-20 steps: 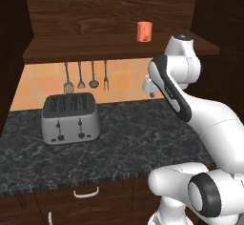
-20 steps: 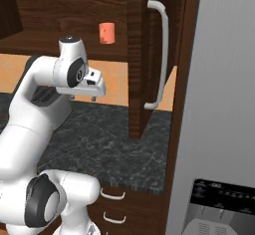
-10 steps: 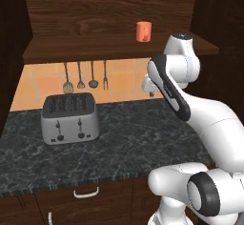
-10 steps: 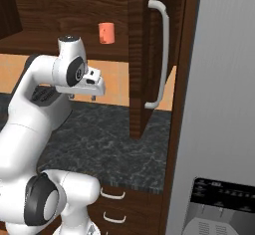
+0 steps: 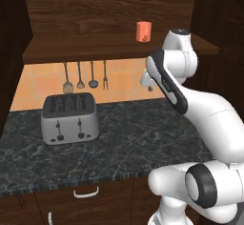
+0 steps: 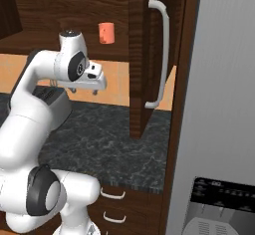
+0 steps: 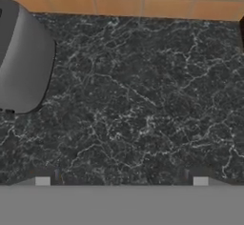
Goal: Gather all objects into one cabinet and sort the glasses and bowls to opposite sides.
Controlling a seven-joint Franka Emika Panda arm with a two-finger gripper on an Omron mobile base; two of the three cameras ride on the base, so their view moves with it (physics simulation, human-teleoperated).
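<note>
With its two-finger gripper [image 6: 83, 90] spread wide and empty above the dark marbled counter [image 7: 143, 100], the arm should rise squarely toward the plain red-orange cup [image 5: 143, 31] on the open dark-wood cabinet shelf [image 5: 86, 47].

Tool [image 7: 121, 181] wide open, empty, pointing down

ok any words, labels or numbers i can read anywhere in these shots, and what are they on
None can be read.
Dark control panel on the grey appliance at the right: a row of pale marks, too small and blurred to read.
Toaster: dark knobs on its front, no legible markings.
Red-orange cup on the cabinet shelf: plain, no text.
</note>
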